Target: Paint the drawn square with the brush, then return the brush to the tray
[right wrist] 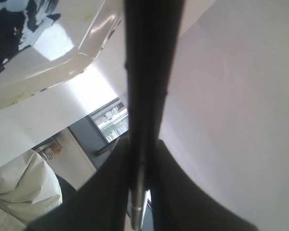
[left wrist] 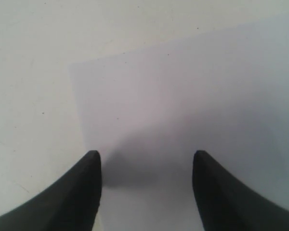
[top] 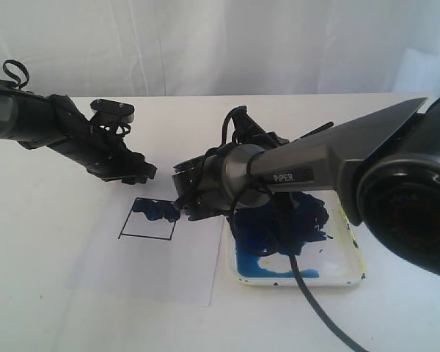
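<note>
The right gripper (right wrist: 139, 154) is clamped on the brush (right wrist: 151, 72) by the blue-blotched far edge of the drawn square (top: 148, 224); the left gripper (left wrist: 144, 156) hovers, fingers apart, above the paper (top: 161, 275), the tray (top: 352, 277) beside it

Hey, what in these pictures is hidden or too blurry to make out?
- Brush tip: in the exterior view, covered by the right gripper; in the right wrist view, blurred.
- Square, far right corner: in the exterior view, behind that gripper.
- Tray, far side: in the exterior view, behind the right arm.
</note>
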### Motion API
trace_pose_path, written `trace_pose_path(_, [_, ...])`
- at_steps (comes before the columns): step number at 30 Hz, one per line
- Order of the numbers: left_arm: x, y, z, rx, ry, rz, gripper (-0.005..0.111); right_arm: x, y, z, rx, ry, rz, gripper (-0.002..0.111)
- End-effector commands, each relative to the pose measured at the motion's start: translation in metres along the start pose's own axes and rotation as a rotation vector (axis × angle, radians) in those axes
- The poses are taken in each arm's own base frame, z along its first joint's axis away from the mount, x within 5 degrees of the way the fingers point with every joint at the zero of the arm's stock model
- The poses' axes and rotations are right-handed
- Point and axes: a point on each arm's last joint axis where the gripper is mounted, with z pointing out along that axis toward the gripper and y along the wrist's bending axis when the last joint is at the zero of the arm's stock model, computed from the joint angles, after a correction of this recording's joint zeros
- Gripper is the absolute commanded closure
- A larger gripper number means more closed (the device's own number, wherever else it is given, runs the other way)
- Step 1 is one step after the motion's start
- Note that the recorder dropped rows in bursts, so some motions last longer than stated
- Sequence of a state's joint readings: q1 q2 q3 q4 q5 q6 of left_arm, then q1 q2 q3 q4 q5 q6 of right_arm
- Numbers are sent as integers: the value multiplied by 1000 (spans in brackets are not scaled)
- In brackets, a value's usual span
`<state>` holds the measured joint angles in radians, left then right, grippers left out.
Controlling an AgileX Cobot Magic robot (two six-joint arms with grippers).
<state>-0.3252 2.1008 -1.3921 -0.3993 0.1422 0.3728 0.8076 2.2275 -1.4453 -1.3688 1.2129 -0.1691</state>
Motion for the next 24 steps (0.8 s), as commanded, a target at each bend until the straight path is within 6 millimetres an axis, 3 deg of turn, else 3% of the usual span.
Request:
trace_pose_path(1, [6, -1, 1, 24, 49, -14, 47, 2, -2, 0, 26, 13, 9, 108])
trace_pose_path(5, [6, -1, 1, 24, 49, -14, 47, 3, -4, 0, 42, 16, 3, 108])
trace_pose_path(10, [6, -1, 1, 24, 49, -14, 47, 20, -13, 4, 40, 30, 43, 108])
trace_pose_path(24, [6, -1, 1, 22, 52, -7, 47, 12, -2, 8, -22, 23, -3, 108])
